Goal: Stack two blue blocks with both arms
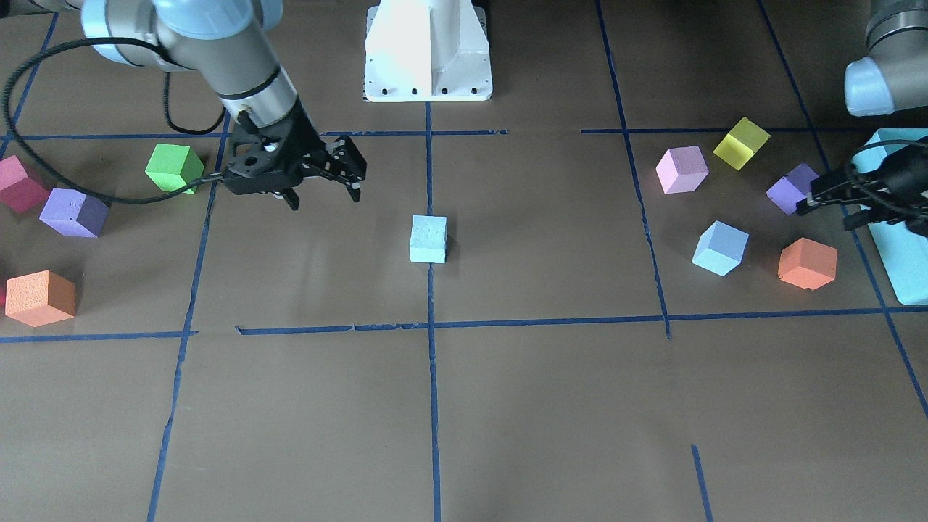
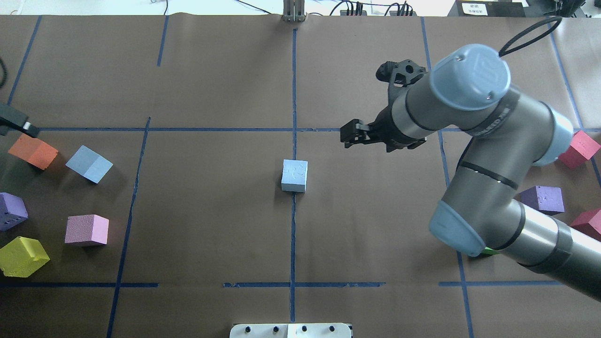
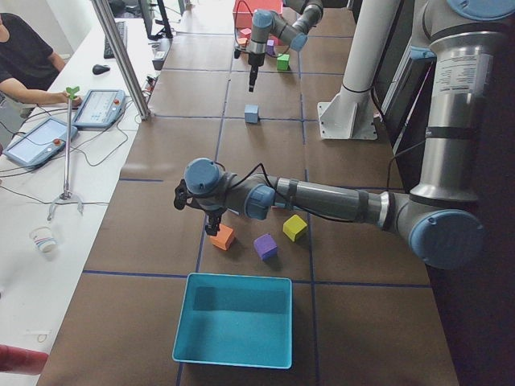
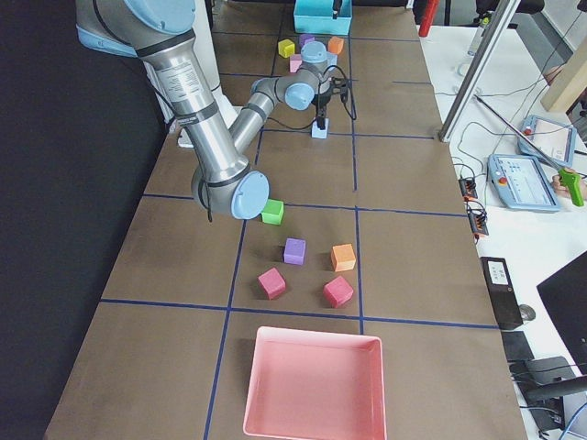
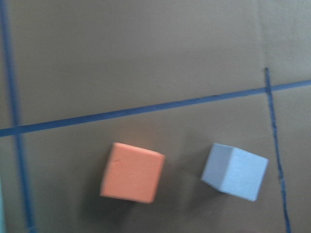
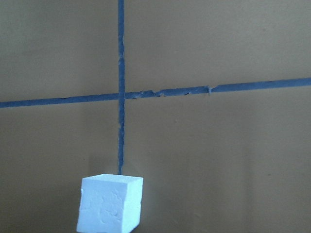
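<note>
Stacking is not yet begun. The right gripper (image 1: pixel 324 197) is hovering wide open and empty near the centre blue block (image 1: pixel 428 239), which is sitting on the tape line. The second blue block (image 1: pixel 719 248) is lying by the left gripper (image 3: pixel 212 227), which is wide open. Likely next, that gripper is needing to descend and grasp it. The teal box (image 3: pixel 233 318) and pink box (image 4: pixel 312 385) are showing nothing inside.

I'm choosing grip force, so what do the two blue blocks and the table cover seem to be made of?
The middle blue block: likely foam, matte; its top face shows pits and dents. The second blue block, beside the orange block: apparently the same matte, fine-grained foam. The table cover: probably brown paper, dull, with a slightly wavy far edge, marked with blue tape.
</note>
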{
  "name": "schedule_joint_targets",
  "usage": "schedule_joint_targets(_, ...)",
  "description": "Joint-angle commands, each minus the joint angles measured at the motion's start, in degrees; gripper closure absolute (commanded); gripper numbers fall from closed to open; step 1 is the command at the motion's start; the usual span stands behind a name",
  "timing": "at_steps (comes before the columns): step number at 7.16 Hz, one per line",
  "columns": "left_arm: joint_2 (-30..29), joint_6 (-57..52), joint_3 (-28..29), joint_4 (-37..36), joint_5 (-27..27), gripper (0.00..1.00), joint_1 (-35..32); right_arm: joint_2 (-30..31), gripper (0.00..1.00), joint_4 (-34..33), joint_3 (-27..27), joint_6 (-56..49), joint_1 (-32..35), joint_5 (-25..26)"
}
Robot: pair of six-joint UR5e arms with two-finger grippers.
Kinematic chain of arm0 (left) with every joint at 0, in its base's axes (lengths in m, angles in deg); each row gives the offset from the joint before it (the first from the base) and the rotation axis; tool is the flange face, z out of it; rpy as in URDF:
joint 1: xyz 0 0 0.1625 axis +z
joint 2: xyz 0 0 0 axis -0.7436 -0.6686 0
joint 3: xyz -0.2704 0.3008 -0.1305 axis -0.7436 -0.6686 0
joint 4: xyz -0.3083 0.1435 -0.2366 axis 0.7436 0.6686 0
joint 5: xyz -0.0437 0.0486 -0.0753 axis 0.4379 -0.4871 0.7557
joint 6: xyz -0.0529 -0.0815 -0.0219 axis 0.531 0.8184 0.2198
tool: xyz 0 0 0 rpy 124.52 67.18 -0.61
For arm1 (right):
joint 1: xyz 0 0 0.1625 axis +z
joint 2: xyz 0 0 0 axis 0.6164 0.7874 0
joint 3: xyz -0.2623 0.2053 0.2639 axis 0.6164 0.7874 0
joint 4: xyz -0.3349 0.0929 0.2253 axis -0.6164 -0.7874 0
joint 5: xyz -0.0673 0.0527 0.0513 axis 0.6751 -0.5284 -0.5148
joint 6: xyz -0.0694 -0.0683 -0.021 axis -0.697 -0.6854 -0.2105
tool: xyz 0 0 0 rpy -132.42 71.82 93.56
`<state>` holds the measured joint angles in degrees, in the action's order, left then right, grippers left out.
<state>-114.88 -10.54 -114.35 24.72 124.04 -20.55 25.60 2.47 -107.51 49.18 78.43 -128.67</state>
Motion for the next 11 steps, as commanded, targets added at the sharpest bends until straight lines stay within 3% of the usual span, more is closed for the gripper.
schedule_joint_targets(1, -3.98, 3.33, -0.15, 1.14, -12.02, 0.04, 6.35, 3.41, 0.0, 0.39, -0.97, -3.95, 1.99, -1.03)
schedule_joint_targets(2, -3.9, 3.33, 0.72, 5.24, -13.99, 0.07, 7.14, 3.51, 0.0, 0.39, -0.96, -4.05, 1.99, -1.03)
schedule_joint_targets(3, -3.2, 3.24, 1.25, 6.93, -14.18, 0.03, 8.72, 3.6, 0.0, 0.39, -0.88, -4.05, 1.99, -0.94)
schedule_joint_targets(5, -2.15, 2.98, 1.17, 7.21, -19.7, 0.01, 13.46, 3.42, 0.0, 0.56, 0.7, -4.05, 1.73, -0.16)
schedule_joint_targets(11, -1.0, 3.07, 1.17, 8.62, -20.16, 0.01, 15.41, 3.16, 0.0, 0.57, 1.32, -3.96, 1.64, -0.15)
